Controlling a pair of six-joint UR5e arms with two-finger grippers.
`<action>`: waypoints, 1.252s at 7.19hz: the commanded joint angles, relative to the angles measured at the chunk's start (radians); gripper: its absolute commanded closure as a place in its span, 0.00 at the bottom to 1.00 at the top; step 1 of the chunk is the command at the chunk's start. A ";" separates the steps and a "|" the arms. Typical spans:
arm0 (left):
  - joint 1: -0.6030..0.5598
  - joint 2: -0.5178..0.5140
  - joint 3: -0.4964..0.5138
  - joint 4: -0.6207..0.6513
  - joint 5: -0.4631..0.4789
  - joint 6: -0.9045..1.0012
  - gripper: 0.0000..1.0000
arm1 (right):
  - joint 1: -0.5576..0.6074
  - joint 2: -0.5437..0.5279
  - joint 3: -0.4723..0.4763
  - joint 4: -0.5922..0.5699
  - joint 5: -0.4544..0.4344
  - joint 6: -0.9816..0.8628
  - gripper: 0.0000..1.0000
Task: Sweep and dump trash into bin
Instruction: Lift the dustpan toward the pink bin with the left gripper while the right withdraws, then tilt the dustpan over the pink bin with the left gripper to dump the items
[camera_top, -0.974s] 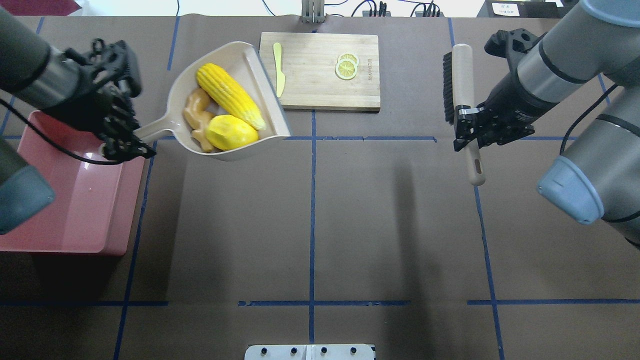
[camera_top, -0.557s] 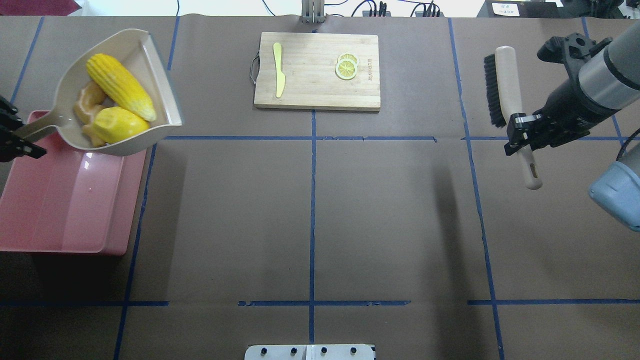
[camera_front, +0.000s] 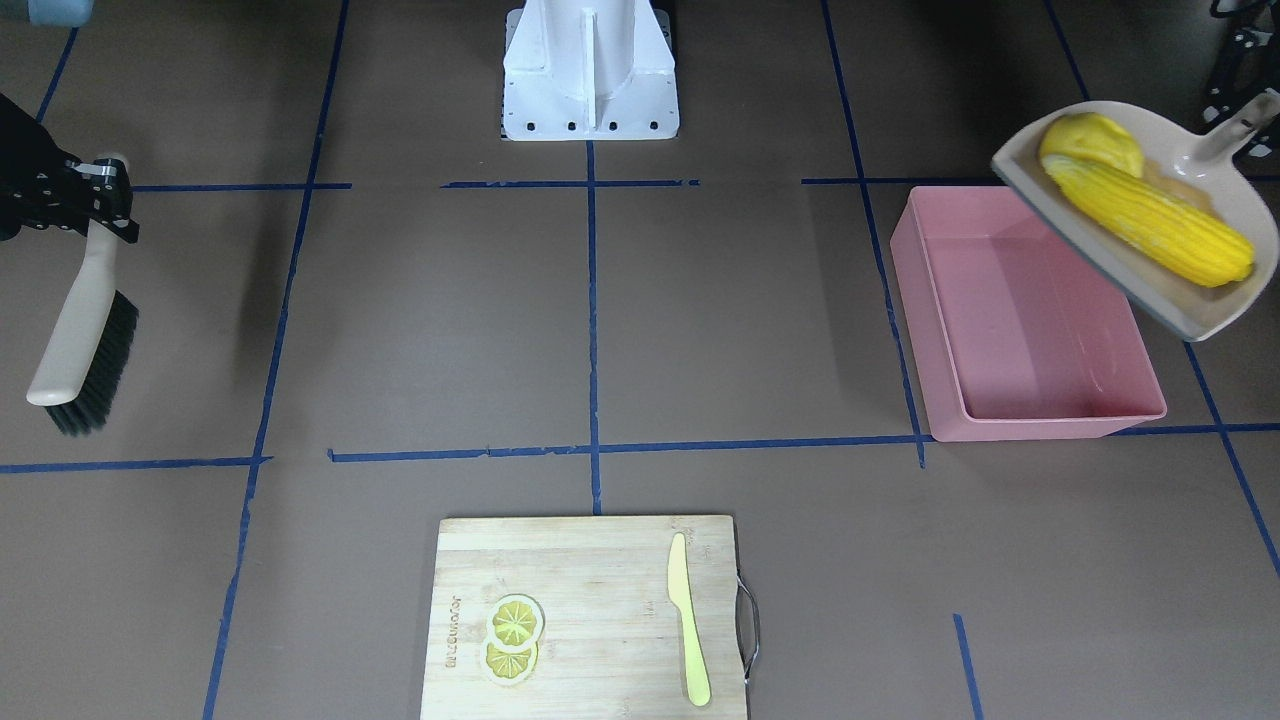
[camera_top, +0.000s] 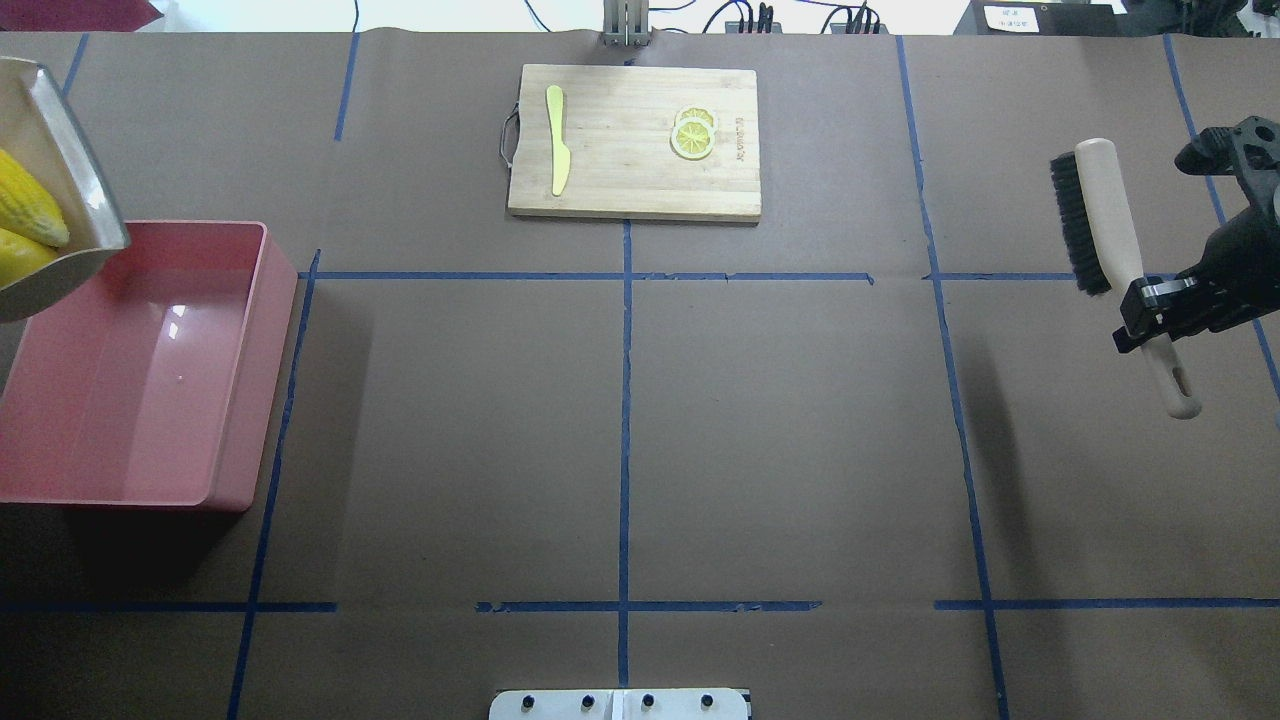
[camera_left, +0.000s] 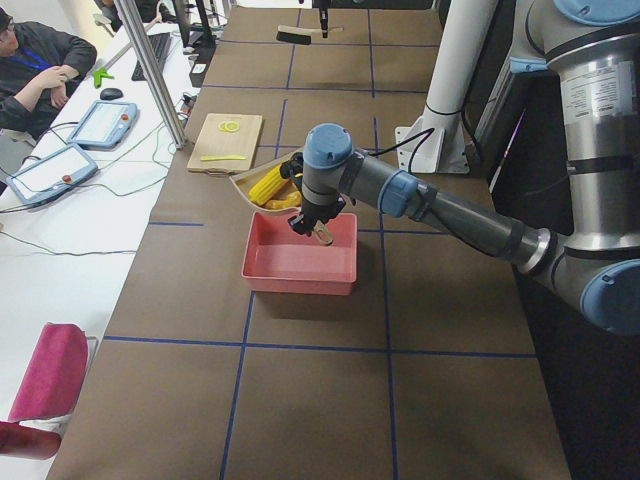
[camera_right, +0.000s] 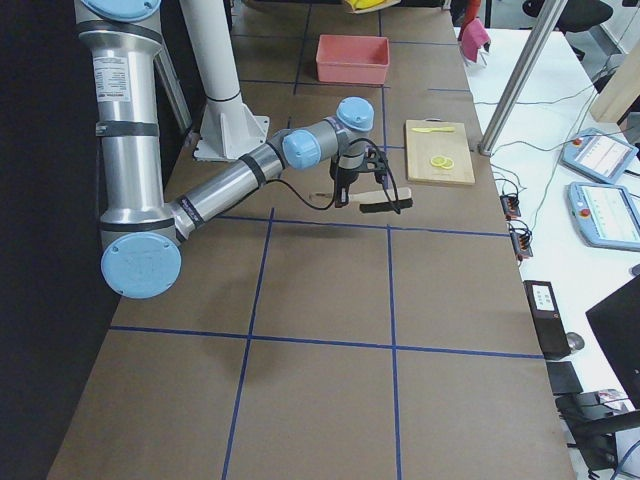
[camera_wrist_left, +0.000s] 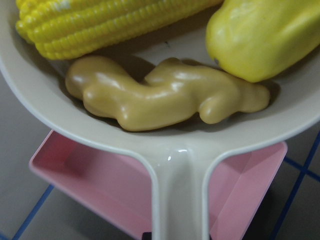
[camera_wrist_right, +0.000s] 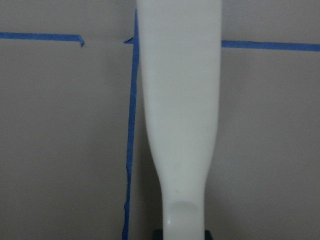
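The table (camera_top: 800, 450), covered in what looks like brown paper, carries the pink bin (camera_top: 130, 400) and a wooden cutting board (camera_top: 620, 170).

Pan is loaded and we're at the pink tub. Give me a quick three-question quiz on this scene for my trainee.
1. True or false: the pink bin has trash inside it.
2. Pick one: the right pincer is shut on A) the brush, B) a knife, C) a cutting board.
3. Fill in: the dustpan carries ___ toy foods.

Key
1. False. The bin is bare inside.
2. A. It grips the brush by its handle.
3. Three: the corn cob, the potato-like lump and the ginger root.
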 joint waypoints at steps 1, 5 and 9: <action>-0.024 0.058 -0.001 0.002 0.150 0.007 0.99 | 0.006 -0.035 -0.006 0.000 0.000 -0.005 1.00; 0.095 0.057 -0.008 0.015 0.481 0.006 0.96 | 0.014 -0.082 -0.018 -0.001 0.002 -0.025 1.00; 0.260 0.046 -0.021 0.096 0.687 0.007 0.96 | 0.014 -0.112 -0.066 0.005 0.000 -0.054 1.00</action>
